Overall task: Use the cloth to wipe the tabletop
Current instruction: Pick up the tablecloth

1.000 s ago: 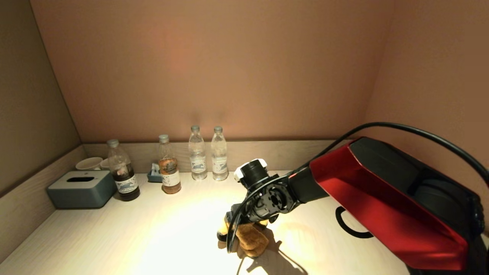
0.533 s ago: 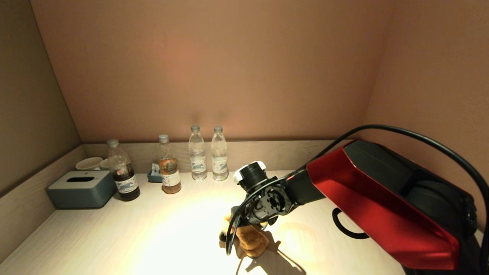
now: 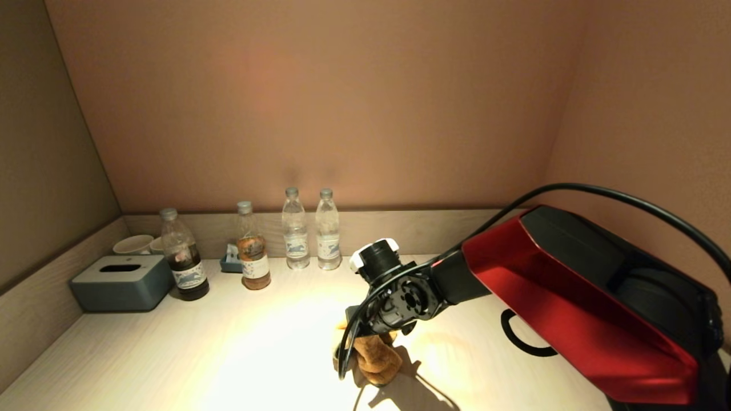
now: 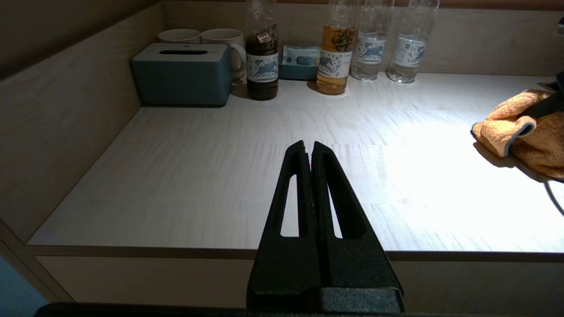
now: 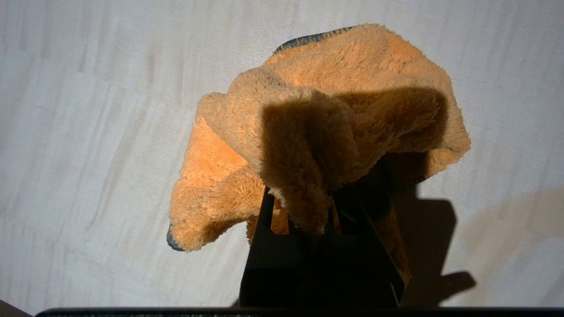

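An orange fluffy cloth with a dark edge lies bunched on the pale wooden tabletop, near its front middle. My right gripper points down onto it and is shut on a fold of the cloth, its fingertips buried in the pile. The cloth also shows at the side of the left wrist view. My left gripper is shut and empty, held off the table's front edge, well left of the cloth.
Along the back wall stand a grey tissue box, two cups, a dark-drink bottle, an amber bottle, two clear water bottles and a small blue tray. A black cable loop lies at right.
My right gripper with the cloth slid slightly back and forth on the table, ending a little right of where it was a second ago. The left arm has not moved.
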Controlling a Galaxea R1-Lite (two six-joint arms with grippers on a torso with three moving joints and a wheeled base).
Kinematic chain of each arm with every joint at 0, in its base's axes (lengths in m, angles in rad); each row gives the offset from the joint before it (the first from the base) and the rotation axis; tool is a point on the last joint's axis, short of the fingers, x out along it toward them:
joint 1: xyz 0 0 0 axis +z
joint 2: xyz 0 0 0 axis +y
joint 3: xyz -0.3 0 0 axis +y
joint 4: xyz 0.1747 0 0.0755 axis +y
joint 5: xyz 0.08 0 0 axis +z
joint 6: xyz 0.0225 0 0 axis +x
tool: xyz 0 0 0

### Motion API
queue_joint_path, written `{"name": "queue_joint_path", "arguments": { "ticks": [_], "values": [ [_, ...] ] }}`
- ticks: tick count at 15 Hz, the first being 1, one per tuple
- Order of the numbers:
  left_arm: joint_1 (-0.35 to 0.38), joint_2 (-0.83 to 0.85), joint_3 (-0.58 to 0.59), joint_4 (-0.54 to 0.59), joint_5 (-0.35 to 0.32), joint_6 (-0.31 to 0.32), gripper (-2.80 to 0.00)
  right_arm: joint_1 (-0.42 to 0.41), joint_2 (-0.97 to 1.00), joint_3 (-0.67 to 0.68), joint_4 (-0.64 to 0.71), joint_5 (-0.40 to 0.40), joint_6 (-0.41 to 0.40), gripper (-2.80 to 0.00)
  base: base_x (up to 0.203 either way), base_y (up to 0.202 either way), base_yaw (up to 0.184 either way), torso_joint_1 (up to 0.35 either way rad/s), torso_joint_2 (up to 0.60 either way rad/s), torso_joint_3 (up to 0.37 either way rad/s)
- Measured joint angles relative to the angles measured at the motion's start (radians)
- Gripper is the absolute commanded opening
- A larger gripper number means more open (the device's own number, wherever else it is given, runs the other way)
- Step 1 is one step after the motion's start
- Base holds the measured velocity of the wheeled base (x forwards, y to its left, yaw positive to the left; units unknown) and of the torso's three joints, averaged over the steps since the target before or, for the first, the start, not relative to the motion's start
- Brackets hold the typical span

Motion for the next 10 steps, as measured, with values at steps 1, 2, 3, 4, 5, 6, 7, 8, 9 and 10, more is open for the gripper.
{"name": "queue_joint_path", "arguments": {
  "ticks": [1,2,3,4,5,6,7,8,9,10],
  "values": [
    [0.000,0.000,0.000,0.000,0.000,0.000,-2.80,-0.001,-0.006,0.000,0.000,0.000,0.000,-2.80,0.000,0.000,0.000,0.000,0.00,0.000],
    [0.000,0.000,0.000,0.000,0.000,0.000,-2.80,-0.005,-0.019,0.000,0.001,0.000,0.000,-2.80,0.000,0.000,0.000,0.000,0.00,0.000],
    [0.000,0.000,0.000,0.000,0.001,0.000,-2.80,-0.010,-0.035,0.000,0.000,0.000,-0.001,-2.80,0.000,0.000,0.000,0.000,0.00,0.000],
    [0.000,0.000,0.000,0.000,0.000,0.000,-2.80,-0.013,-0.054,0.002,0.000,0.000,-0.001,-2.80,0.000,0.000,0.000,0.000,0.00,0.000],
    [0.000,0.000,0.000,0.000,0.000,-0.001,-2.80,-0.016,-0.072,0.003,0.000,0.000,-0.002,-2.80,0.000,0.000,0.000,0.000,0.00,0.000],
    [0.000,0.000,0.000,0.000,0.000,0.000,-2.80,-0.017,-0.086,0.004,0.000,0.000,-0.002,-2.80,0.000,0.000,0.000,0.000,0.00,0.000],
    [0.000,0.000,0.000,0.000,0.000,0.000,-2.80,-0.019,-0.096,0.004,0.000,-0.001,-0.002,-2.80,0.000,0.000,0.000,0.000,0.00,0.000],
    [0.000,0.000,0.000,0.000,0.001,0.000,-2.80,-0.027,-0.112,0.005,0.002,-0.002,-0.003,-2.80,0.000,0.000,0.000,0.000,0.00,0.000],
    [0.000,0.000,0.000,0.000,0.000,0.000,-2.80,-0.040,-0.146,0.006,0.002,-0.004,-0.003,-2.80,0.000,0.000,0.000,0.000,0.00,0.000],
    [0.000,0.000,0.000,0.000,0.001,0.000,-2.80,-0.052,-0.186,0.008,0.002,-0.006,-0.003,-2.80,0.000,0.000,0.000,0.000,0.00,0.000]
  ]
}}
